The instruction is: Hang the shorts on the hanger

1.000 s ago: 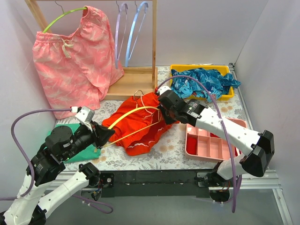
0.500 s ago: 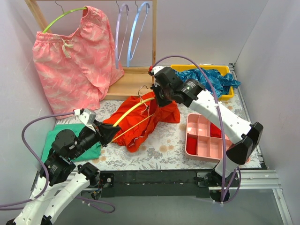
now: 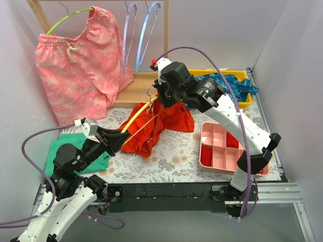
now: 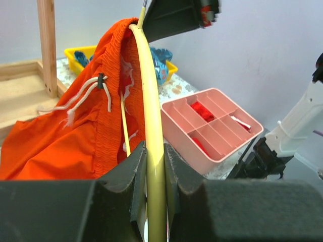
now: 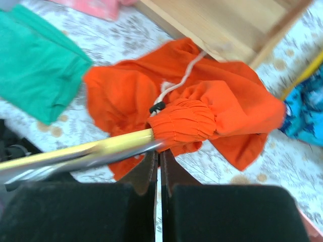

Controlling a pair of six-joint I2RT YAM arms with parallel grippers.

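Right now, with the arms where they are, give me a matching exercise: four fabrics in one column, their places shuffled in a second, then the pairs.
Things:
1. red-orange shorts
2. blue patterned cloth
3. pink patterned shorts
4. green cloth

Places:
A. in the yellow tray
B. lying at the near left corner of the table
C. hanging from the green hanger
D. bunched on the yellow hanger

Pairs: 1-D, 2-A, 3-C, 4-B.

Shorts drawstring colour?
White drawstring on the orange-red shorts; clearest in the left wrist view.
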